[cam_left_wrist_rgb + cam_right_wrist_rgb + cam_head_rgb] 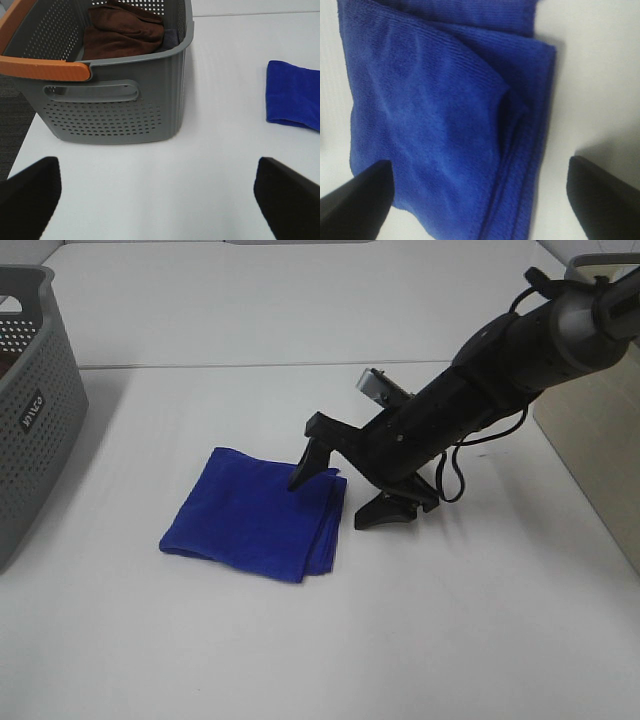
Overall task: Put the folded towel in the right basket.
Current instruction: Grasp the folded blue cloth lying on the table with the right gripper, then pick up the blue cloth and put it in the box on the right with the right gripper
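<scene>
Here: released black right pincer (330,502) astride right edge of folded blue terry towel (250,515), flat on white tabletop (450,640); one finger on cloth, other just beside. Press down, clench across all layers, lift level to avoid unfolding.

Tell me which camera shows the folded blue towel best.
Exterior high: the whole blue towel lies flat on the table, the right gripper open astride its edge. Right wrist shows its layered folds close up but cropped; left wrist catches only one end.
</scene>
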{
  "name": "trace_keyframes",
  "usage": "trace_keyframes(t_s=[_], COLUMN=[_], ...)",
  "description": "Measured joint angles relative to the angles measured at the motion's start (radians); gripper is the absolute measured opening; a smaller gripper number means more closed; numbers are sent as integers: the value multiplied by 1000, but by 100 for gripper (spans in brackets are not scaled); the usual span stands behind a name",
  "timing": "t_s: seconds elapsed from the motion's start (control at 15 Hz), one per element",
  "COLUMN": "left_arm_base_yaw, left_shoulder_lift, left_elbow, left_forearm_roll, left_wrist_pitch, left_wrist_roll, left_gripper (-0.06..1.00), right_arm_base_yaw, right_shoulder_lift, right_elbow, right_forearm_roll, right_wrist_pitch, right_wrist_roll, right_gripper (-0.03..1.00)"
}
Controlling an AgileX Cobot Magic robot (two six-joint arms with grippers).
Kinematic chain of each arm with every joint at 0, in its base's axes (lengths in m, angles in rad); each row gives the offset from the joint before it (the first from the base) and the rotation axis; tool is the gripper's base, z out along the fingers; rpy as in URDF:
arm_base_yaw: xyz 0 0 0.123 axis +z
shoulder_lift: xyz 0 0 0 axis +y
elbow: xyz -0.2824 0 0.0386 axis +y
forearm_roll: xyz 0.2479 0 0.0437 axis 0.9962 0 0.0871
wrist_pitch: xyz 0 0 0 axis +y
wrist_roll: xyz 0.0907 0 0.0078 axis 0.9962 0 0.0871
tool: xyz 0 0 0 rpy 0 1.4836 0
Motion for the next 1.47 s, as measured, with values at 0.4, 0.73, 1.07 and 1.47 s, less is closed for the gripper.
trace_keyframes(t_s=[0.4, 0.73, 1.07, 1.47], left_arm_base_yaw=[0, 0, 0, 0], left_shoulder_lift=[0, 0, 0, 0], left_elbow=[0, 0, 0, 0], left_forearm_roll=[0, 0, 15, 18], left_wrist_pitch=[0, 0, 0, 0], left_wrist_roll=[0, 0, 0, 0], left_gripper=[97, 97, 97, 97], right_arm_base_yaw=[155, 181, 180, 134], right_shoulder_lift=[53, 136, 158, -15], right_elbow=[-41, -175, -213, -208], right_forearm_roll=[3, -23, -28, -71], right_wrist_pitch=[-220, -158, -96, 40], right_wrist_roll=[87, 128, 133, 87], right_gripper=[75, 22, 7, 7])
